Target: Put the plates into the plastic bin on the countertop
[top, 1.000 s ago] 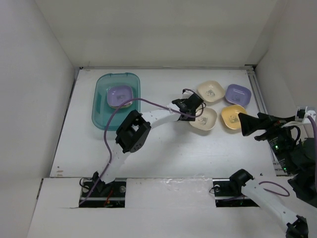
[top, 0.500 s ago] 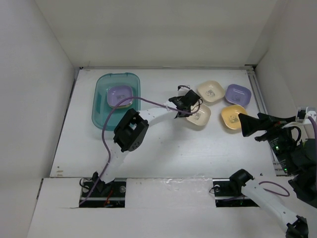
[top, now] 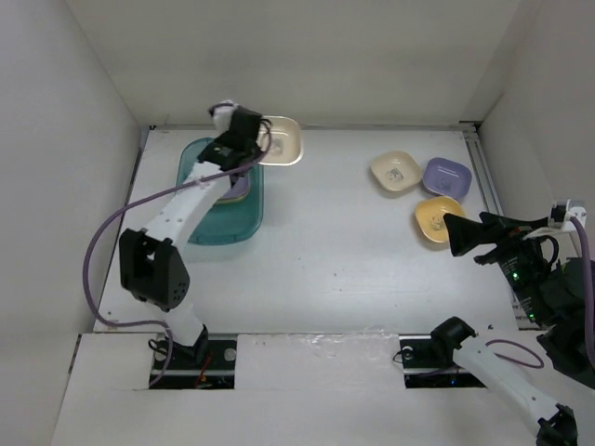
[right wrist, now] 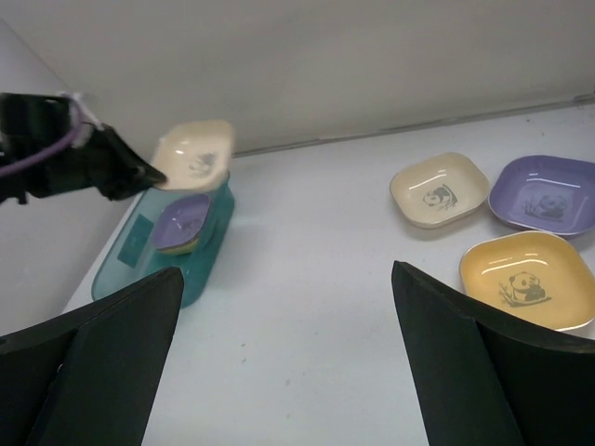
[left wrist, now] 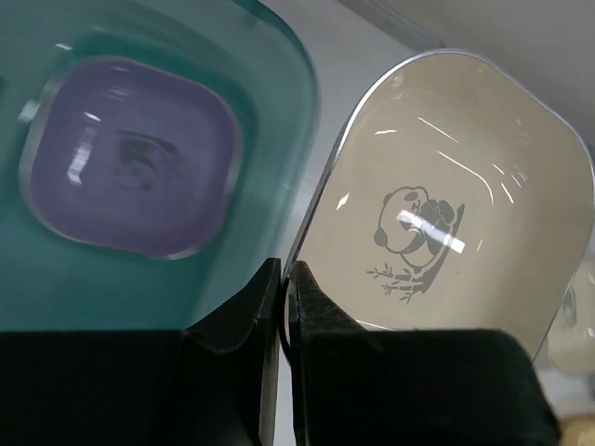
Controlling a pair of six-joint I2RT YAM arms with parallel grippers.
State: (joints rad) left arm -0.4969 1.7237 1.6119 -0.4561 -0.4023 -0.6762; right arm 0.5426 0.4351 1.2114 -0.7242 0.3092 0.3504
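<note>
My left gripper (top: 253, 139) is shut on the rim of a cream plate (top: 280, 140) and holds it in the air at the far right corner of the teal plastic bin (top: 196, 218). In the left wrist view the jaws (left wrist: 286, 279) pinch the cream plate (left wrist: 446, 195) beside the bin (left wrist: 270, 121). A lavender plate (left wrist: 130, 172) lies in the bin on top of a stack. A cream plate (top: 395, 172), a lavender plate (top: 447, 175) and a yellow-orange plate (top: 435, 221) sit on the countertop (top: 335, 269) at the right. My right gripper (top: 457, 234) is open and empty near the yellow-orange plate.
White walls enclose the countertop at the back, left and right. The left arm (top: 177, 214) stretches over the bin. A purple cable (top: 98, 251) loops beside it. The right arm's body (top: 548, 288) sits at the right edge.
My left gripper has carried the cream plate from the group at the right, across the countertop, up to the bin's far right corner. The right arm has not moved.
</note>
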